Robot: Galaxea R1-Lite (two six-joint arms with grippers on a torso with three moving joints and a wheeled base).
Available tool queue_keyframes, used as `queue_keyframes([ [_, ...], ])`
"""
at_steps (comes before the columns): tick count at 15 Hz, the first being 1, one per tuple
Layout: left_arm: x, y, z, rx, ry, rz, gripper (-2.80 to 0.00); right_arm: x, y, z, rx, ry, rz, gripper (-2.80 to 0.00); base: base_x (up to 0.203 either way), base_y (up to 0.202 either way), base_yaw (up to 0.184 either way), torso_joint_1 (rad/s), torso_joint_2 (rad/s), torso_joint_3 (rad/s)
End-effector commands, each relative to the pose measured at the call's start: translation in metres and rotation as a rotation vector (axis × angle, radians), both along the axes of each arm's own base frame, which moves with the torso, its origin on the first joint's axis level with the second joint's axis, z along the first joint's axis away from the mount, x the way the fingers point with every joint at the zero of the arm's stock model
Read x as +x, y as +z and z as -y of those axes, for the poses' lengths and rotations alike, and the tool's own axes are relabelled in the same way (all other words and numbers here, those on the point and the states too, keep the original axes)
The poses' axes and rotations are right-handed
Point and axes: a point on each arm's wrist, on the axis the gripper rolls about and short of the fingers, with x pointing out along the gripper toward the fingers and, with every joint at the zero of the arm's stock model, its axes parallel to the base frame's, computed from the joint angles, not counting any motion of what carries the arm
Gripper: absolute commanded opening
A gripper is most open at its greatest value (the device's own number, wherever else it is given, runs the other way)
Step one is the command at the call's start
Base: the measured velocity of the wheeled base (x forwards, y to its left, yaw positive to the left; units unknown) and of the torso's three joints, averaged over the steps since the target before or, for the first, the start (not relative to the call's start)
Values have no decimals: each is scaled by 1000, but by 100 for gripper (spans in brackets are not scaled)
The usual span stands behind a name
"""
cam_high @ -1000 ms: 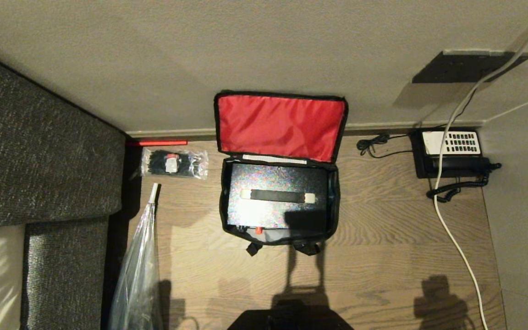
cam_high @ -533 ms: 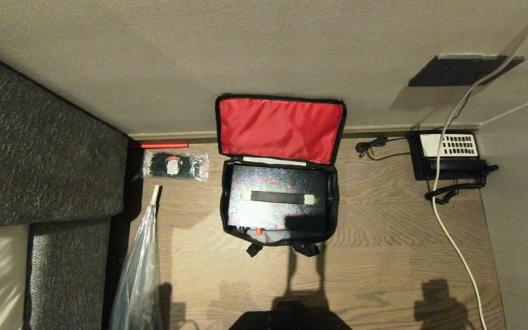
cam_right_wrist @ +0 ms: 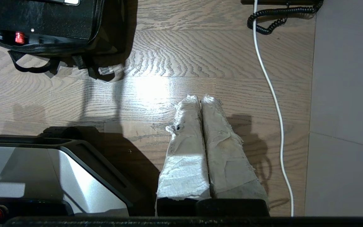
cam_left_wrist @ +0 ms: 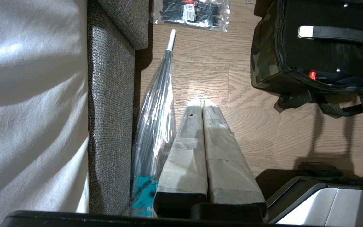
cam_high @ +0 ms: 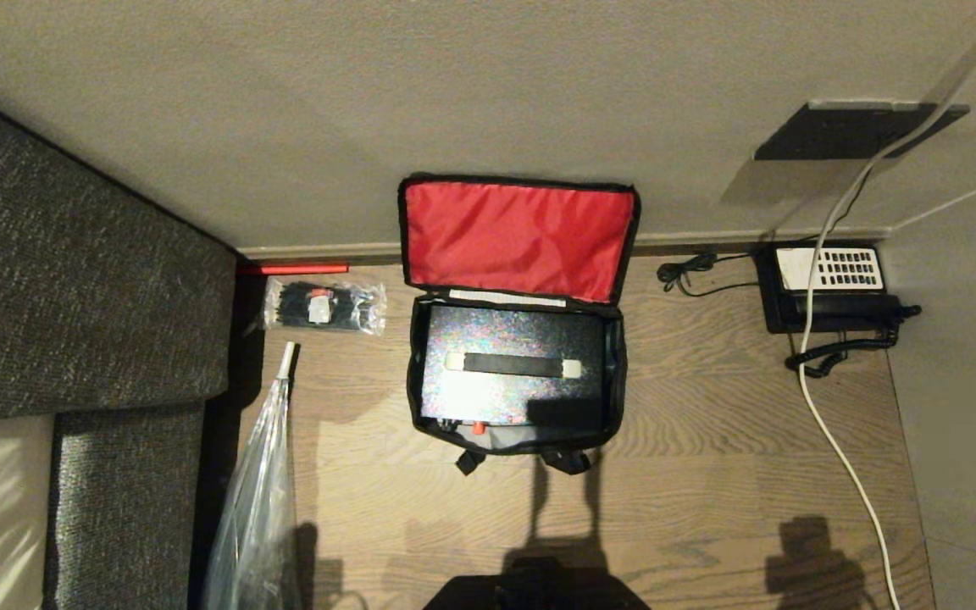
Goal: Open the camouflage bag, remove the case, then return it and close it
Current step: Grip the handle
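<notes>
While the bag is lying open with the case inside, long axis along the wall, we are holding both claws, left and right, pressed together, empty, short of the bag's front.

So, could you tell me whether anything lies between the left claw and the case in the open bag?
Nothing visible does: bare wooden floor separates the shut left claw from the camouflage bag, whose lid is open with the case exposed inside.

No readable text, labels on packet and telephone too small
</notes>
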Motion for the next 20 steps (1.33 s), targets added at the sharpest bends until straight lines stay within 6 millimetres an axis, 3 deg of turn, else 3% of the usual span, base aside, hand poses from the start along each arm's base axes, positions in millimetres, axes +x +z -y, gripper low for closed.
queue_keyframes([
  [1,0,-1,0,1,1,-2,-280,0,0,0,0,1,1,-280,0,0,0,0,0,0],
  [10,0,-1,0,1,1,1,-280,0,1,0,-43,10,7,-280,0,0,0,0,0,0],
  [12,0,-1,0,2,1,1,-280,-6,18,0,-23,3,63,-280,0,0,0,0,0,0],
  [14,0,-1,0,2,1,1,-280,-30,52,0,-13,9,102,-280,0,0,0,0,0,0],
  [17,0,-1,0,1,1,1,-280,-92,103,0,2,44,169,-280,0,0,0,0,0,0],
  [18,0,-1,0,1,1,1,-280,-102,106,0,9,55,159,-280,0,0,0,0,0,0],
  [20,0,-1,0,1,1,1,-280,-104,100,-1,36,86,-68,-280,0,0,0,0,0,0],
])
